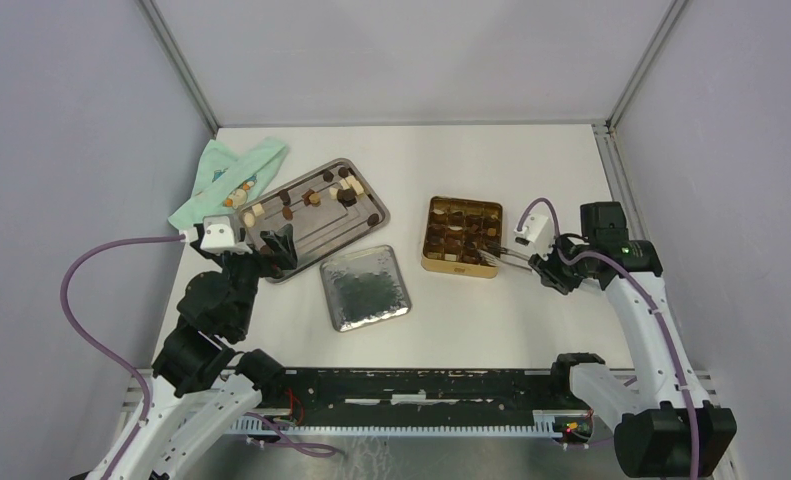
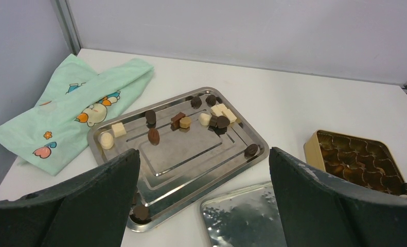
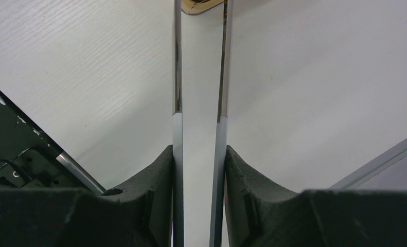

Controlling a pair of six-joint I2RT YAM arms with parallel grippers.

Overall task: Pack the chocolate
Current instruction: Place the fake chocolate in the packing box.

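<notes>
Chocolate (image 2: 183, 122) lay mostly scattered on the steel tray (image 2: 188, 154), dark, tan and cream bits, some apart, some clumped. More sat in the cells of the gold tin (image 1: 458, 268) to the right on the counter. Left pincer (image 1: 279, 245) gaped wide and empty over the tray's near end. Right pincer (image 3: 198, 164) was clamped on metal tongs (image 3: 176, 77), tips at the tin's near right corner; could not tell whether they carried a piece. Judged the pieces light, rigid and smooth, apt to skid on steel and chip under a hard squeeze. Best taken gently across two opposite flat sides.
</notes>
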